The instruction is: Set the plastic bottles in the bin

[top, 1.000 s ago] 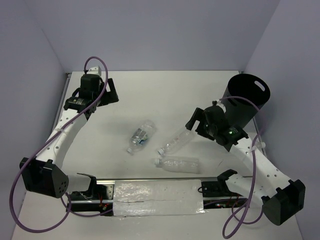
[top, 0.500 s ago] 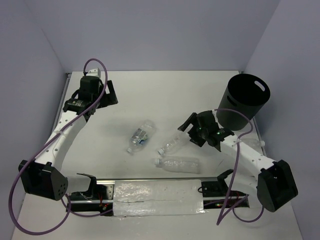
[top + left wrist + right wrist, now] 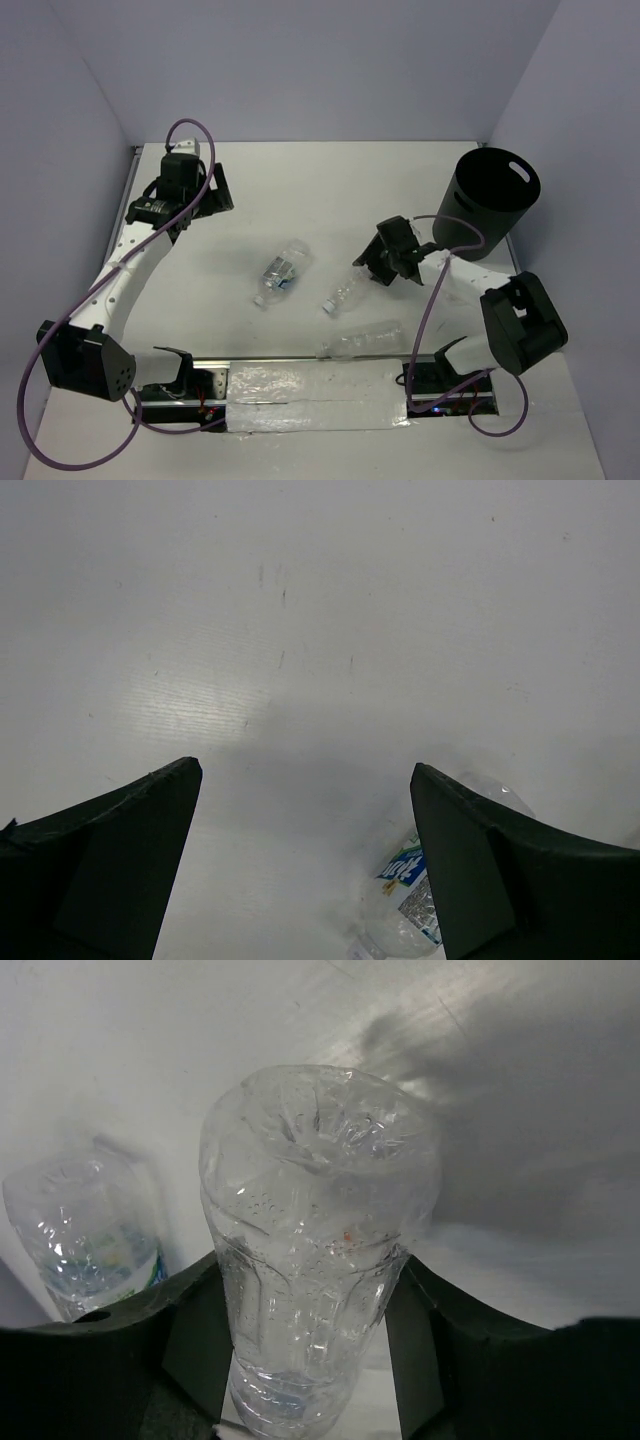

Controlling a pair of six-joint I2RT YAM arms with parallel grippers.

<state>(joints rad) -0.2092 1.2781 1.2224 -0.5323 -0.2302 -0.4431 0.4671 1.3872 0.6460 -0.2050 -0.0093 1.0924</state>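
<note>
- Right gripper clamped on a clear bottle, mid-table.
- Left gripper fingers apart, near far-left corner.
- Labelled bottle at centre; third bottle by near edge.
- Bin upright, by right edge.

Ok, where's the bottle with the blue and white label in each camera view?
Top external: labelled bottle lies centre-left on the white table, left of the clear bottle in the right hand.
Left wrist: bottom edge, right of centre, partly behind the left hand.
Right wrist: lower left, beside that same clear bottle.
Shared landmark: the white table under it in every view.
</note>
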